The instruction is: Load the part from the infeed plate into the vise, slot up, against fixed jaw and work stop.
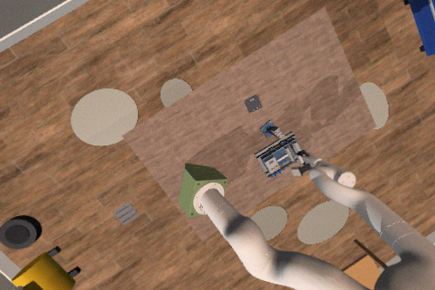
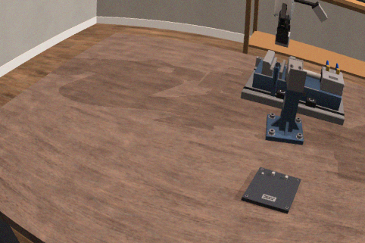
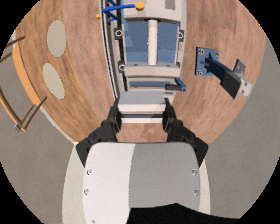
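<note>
My gripper (image 2: 282, 31) hangs high above the far side of the vise (image 2: 295, 86), fingers pointing down. It is shut on the part (image 3: 143, 106), a light grey block that spans the gap between the two dark fingers in the wrist view. The vise (image 3: 148, 36) lies below and ahead of the fingers, its jaws open, with the air cylinder and its blue and yellow fittings at the far end. The dark infeed plate (image 2: 272, 189) lies flat and bare in the foreground. The V-block (image 2: 294, 76) stands on a blue post in front of the vise.
A wooden shelf table (image 2: 303, 18) stands behind the vise, close to the arm. The arm's green base (image 1: 200, 189) sits on the tabletop. The V-block also shows in the wrist view (image 3: 220, 72), to the right of the vise.
</note>
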You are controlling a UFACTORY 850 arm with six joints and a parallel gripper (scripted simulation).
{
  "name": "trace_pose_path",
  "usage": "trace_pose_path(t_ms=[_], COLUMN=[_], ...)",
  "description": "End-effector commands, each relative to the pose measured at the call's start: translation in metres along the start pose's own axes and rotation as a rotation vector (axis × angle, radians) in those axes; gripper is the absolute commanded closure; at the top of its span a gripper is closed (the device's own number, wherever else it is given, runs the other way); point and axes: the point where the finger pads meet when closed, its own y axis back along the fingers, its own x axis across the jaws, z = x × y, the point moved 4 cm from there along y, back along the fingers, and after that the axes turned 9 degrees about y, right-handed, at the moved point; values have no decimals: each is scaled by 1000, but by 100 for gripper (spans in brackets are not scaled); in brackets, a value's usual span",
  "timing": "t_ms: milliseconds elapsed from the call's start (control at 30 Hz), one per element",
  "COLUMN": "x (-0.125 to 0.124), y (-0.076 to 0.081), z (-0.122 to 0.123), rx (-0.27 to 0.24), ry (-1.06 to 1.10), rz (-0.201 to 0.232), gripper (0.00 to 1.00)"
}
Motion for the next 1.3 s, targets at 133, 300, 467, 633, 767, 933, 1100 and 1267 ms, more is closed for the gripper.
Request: trace_pose_path(t_ms=[133, 300, 467, 633, 767, 933, 1100, 1267], x=[0, 0, 0, 0, 0, 0, 0, 0], y=[-5, -7, -9, -10, -10, -10, -10, -10], z=[1, 1, 1, 1, 1, 1, 1, 1], rx=[-2, -2, -2, -2, -2, -2, -2, -2], ry=[0, 0, 0, 0, 0, 0, 0, 0], rz=[-1, -1, -1, -1, -1, -1, -1, -1], gripper=[100, 100, 100, 100, 100, 100, 100, 100])
